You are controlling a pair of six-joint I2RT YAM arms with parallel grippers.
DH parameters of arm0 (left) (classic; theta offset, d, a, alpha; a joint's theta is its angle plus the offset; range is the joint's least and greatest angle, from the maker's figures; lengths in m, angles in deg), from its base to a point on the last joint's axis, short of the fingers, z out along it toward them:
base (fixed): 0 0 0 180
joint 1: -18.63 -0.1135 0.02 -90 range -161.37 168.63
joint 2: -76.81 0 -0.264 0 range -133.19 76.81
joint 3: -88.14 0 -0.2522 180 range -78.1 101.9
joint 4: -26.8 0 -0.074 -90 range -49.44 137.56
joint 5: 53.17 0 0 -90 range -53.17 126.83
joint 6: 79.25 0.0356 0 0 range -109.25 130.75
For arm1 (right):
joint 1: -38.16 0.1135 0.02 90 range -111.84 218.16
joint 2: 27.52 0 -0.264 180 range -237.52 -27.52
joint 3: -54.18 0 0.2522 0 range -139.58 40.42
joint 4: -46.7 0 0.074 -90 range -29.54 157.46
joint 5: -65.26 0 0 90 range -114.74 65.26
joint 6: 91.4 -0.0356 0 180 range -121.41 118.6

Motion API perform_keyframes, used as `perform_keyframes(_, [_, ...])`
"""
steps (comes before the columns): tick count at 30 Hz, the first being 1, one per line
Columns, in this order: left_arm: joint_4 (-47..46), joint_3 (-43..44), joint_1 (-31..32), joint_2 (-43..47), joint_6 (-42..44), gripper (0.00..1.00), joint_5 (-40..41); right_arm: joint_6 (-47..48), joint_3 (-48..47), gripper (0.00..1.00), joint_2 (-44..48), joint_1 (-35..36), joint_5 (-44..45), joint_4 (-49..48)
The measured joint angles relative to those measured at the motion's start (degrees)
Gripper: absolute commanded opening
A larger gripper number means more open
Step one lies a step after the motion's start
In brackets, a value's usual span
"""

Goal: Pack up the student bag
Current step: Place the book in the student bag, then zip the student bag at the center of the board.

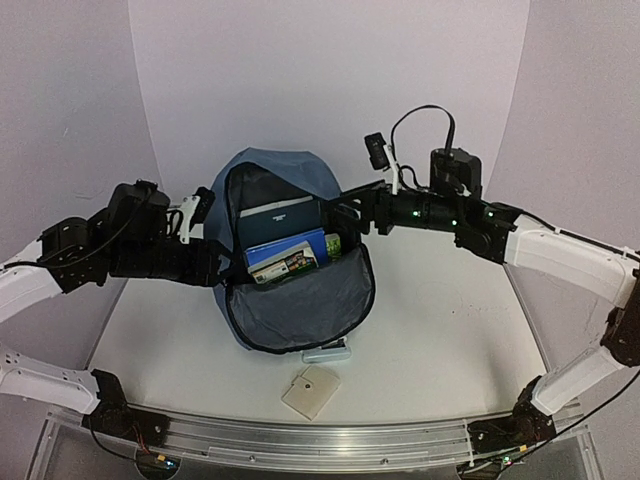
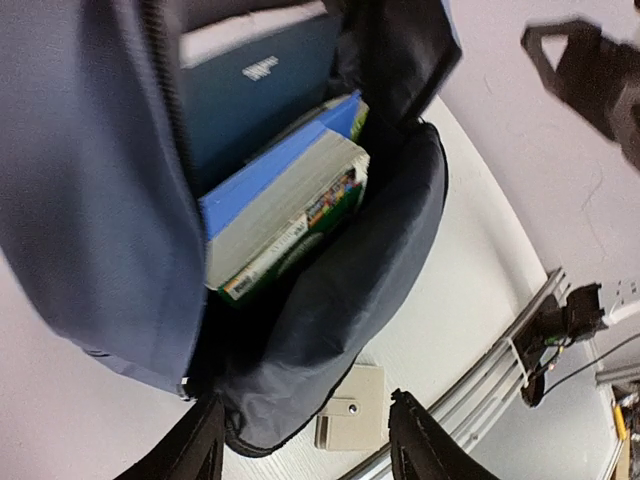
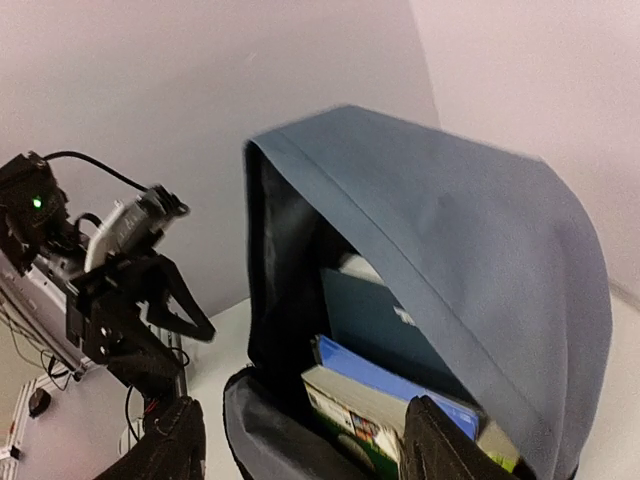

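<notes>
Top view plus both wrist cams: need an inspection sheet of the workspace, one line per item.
Surface: white table, metal rail along its near edge.
Job's things: backpack unzipped and open; dark book, blue book and green-covered book inside.
Clutter: beige case in front of the backpack, apart from it; pale flat item at the backpack's near edge, partly hidden.
Grippers: left gripper open, right gripper open, one each side of the backpack, nothing held.
Cables: black cable loops above the right arm.
Surroundings: plain pale backdrop; nothing else seen.
</notes>
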Motion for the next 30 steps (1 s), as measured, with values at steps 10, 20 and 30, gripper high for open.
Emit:
perform_keyframes(10, [4.57,-0.42,-7.48,1.75,-4.78,0.55,-2.78,-10.53,19.12,0.77,10.29,-0.02,15.98,5.25])
perform_keyframes(20, [2.90,-6.39,-14.45,2.09,-5.43,0.54,-10.53,-17.41,27.65,0.71,9.47,-0.07,15.10,3.49])
perform_keyframes(30, [-0.63,-11.58,-14.52,3.79,-6.59,0.52,-12.81,-24.34,34.80,0.08,2.23,-0.09,3.68,-8.25])
